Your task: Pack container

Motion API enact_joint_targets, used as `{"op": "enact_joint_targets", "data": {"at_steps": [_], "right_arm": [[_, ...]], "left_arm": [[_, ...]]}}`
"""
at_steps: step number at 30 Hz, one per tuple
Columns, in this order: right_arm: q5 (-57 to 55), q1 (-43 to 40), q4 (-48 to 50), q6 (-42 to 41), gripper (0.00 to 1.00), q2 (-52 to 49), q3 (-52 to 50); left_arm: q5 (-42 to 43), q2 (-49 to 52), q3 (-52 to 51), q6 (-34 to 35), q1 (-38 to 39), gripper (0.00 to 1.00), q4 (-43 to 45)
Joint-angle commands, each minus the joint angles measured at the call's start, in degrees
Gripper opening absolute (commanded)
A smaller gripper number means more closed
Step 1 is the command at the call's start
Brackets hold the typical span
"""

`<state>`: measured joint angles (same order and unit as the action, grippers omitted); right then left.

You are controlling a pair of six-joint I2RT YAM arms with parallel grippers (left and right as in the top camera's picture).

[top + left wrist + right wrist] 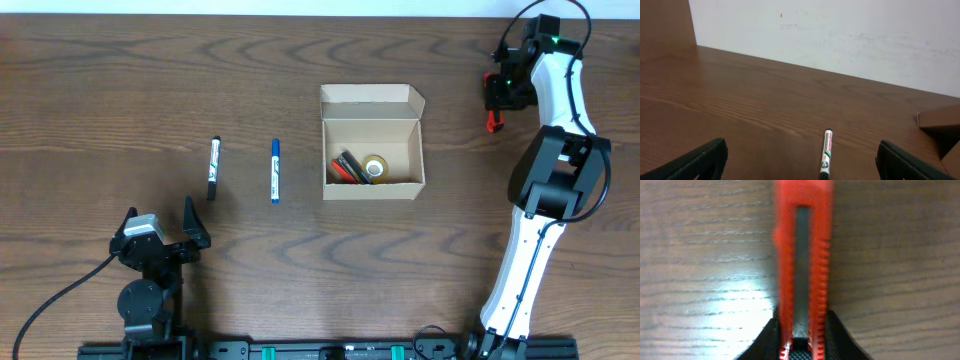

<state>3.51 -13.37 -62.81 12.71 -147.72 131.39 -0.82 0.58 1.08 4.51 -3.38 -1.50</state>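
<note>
The container (pixel 372 192) sits open near the middle of the table (pixel 100 80), its flap lid (pixel 368 96) folded back on the far side, and inside it lie a few red and black pens (pixel 347 168) beside a small roll of tape (pixel 375 168). The right gripper (pixel 801 332) is well apart from it, out toward the table's far right corner, and its jaws are pressed narrow against both sides of a red box cutter (pixel 801 255); in the wrist view the cutter runs straight out from between the fingers over the wood, though whether it is lifted or resting there cannot be told. The left gripper (pixel 801 164) is held well up at the near left of the table with its jaws spread wide and nothing between them. A black marker (pixel 213 168) lies just ahead of it, a blue marker (pixel 275 171) lies beside that one on the side nearer the container, and only a corner of the cardboard shows at the right edge of the left wrist view
</note>
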Motion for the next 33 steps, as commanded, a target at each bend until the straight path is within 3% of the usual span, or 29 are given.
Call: {"op": "enact_joint_targets", "data": {"at_steps": [1, 12, 25, 33], "right_arm": [[3.0, -0.4, 0.0, -0.2, 0.01, -0.5, -0.7], [7.1, 0.5, -0.4, 0.6, 0.01, 0.4, 1.4], [11.1, 5.0, -11.1, 11.9, 0.01, 9.8, 24.2], [17.0, 12.6, -13.6, 22.6, 0.01, 15.9, 26.5]], "left_arm": [[0.4, -0.4, -0.8, 0.0, -0.3, 0.95, -2.9], [0.4, -0.4, -0.8, 0.0, -0.3, 0.95, -2.9], [0.4, -0.4, -0.8, 0.0, -0.3, 0.95, -2.9], [0.4, -0.4, -0.8, 0.0, -0.3, 0.95, -2.9]]}}
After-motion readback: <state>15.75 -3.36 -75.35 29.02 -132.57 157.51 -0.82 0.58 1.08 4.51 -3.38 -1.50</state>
